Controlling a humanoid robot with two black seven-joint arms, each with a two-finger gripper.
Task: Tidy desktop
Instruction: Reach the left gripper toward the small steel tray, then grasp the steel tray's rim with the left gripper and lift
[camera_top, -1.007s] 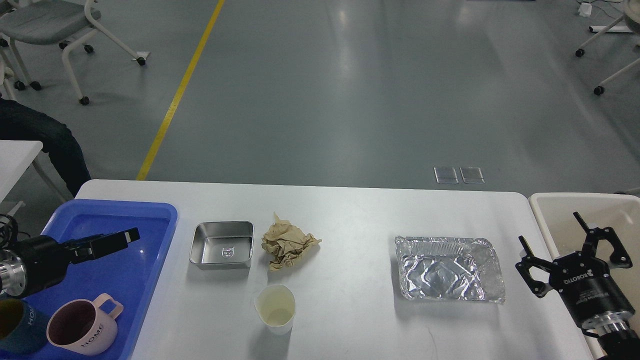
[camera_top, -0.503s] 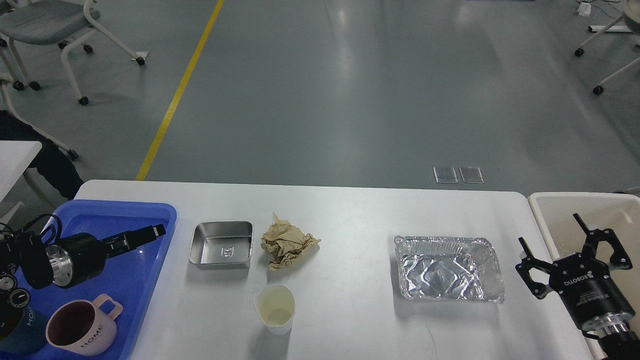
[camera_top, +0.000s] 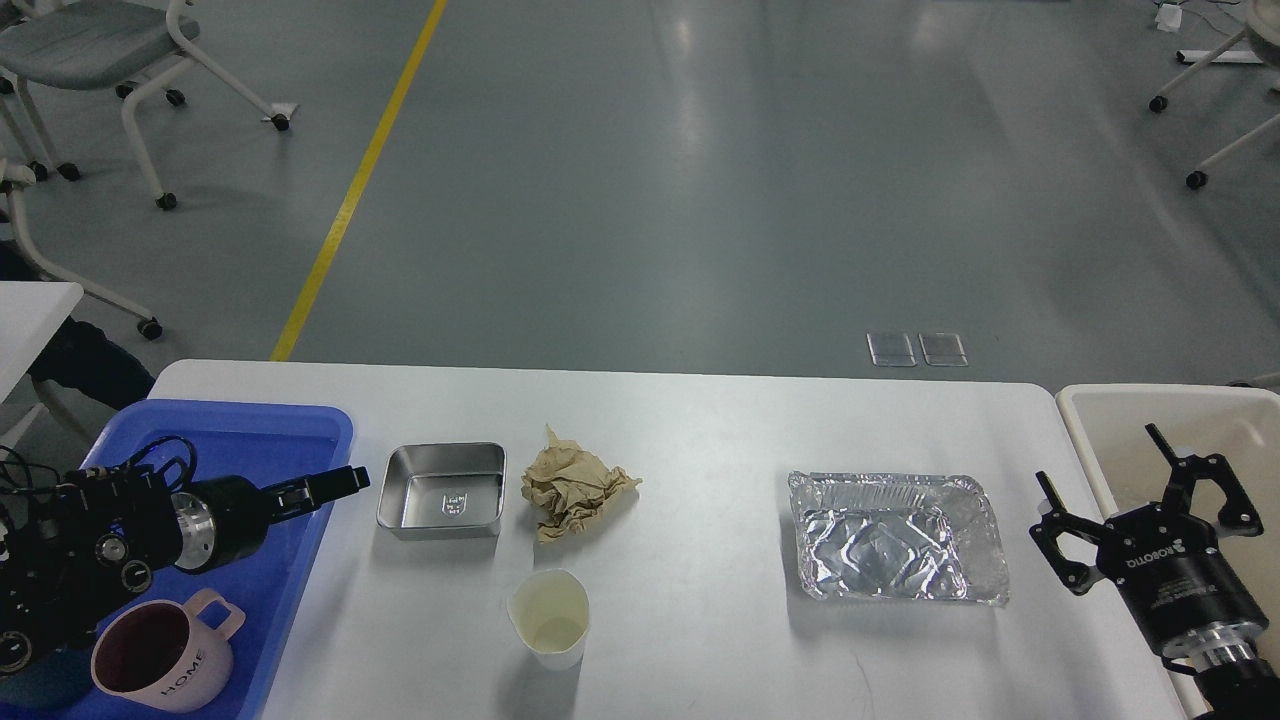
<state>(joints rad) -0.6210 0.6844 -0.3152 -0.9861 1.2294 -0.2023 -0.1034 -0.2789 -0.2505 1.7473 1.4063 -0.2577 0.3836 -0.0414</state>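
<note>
On the white desktop (camera_top: 700, 420) lie a square steel dish (camera_top: 443, 490), a crumpled brown paper (camera_top: 573, 487), a small paper cup (camera_top: 550, 617) and a foil container (camera_top: 893, 538). My left gripper (camera_top: 345, 480) reaches from the left over the blue tray's right rim, just left of the steel dish; its fingers look like one dark tip, nothing seen in them. My right gripper (camera_top: 1100, 465) stands open and empty at the table's right edge, right of the foil container.
A blue tray (camera_top: 240, 430) at the left holds a pink HOME mug (camera_top: 165, 655) and a dark mug partly hidden by my arm. A beige bin (camera_top: 1110, 420) stands beside the table's right end. Chairs stand on the floor beyond.
My left arm has swung steadily to the right across the blue tray, its tip now near the steel dish. The right arm has held still.
</note>
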